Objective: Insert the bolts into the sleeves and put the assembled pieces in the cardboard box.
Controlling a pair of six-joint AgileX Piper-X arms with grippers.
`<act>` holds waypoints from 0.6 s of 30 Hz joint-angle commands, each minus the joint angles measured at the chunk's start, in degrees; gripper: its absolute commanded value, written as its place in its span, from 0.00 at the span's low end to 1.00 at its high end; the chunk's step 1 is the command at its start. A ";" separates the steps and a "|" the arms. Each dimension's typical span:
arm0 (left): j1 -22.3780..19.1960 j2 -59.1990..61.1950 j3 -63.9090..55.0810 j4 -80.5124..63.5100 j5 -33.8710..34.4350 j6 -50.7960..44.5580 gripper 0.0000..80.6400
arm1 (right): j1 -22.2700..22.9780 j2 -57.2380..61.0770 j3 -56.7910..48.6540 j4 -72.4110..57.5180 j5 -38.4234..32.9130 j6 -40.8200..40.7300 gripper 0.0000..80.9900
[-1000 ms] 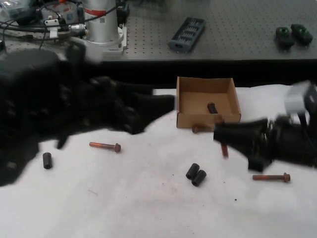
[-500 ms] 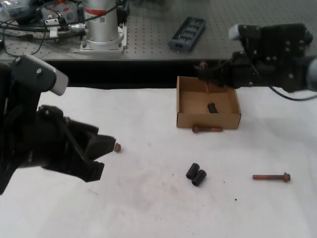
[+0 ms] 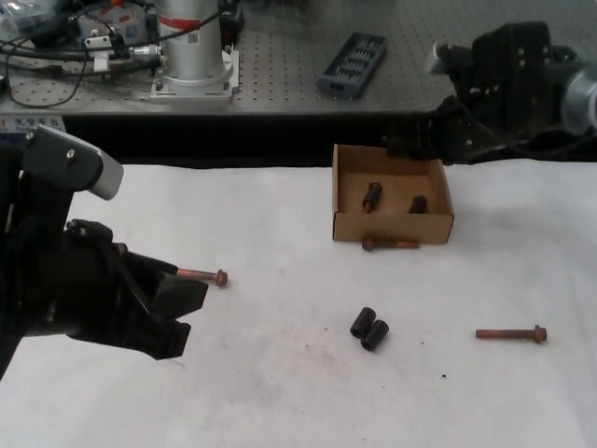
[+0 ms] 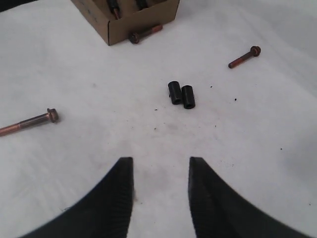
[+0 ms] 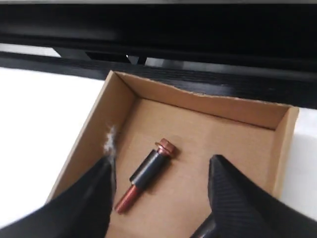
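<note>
While the right gripper (image 5: pixel 162 158) hangs over the far side of the cardboard box (image 3: pixel 392 225), fingers apart and empty, two assembled pieces (image 3: pixel 372 196) lie inside the box. The left gripper (image 4: pixel 159 161), likewise spread and empty, sits at near left. Two sleeves (image 3: pixel 369 329) lie touching at centre, with loose bolts (image 3: pixel 510 332) at left, at right and against the box's near wall.
</note>
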 commanded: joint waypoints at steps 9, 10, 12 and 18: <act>0.03 1.61 -0.17 -9.99 -3.28 3.66 0.34 | -0.12 -11.82 4.20 26.22 2.94 -13.98 0.51; 0.03 1.88 -0.17 -9.98 -3.28 3.36 0.34 | -0.12 -12.62 5.70 26.98 4.22 -14.61 0.51; 0.03 2.29 -0.17 -9.34 -3.28 3.09 0.34 | -0.12 -14.64 9.53 28.65 5.35 -16.62 0.51; 0.03 2.34 -0.17 -9.04 -2.82 3.09 0.34 | -0.12 -19.43 19.08 30.40 5.36 -24.14 0.51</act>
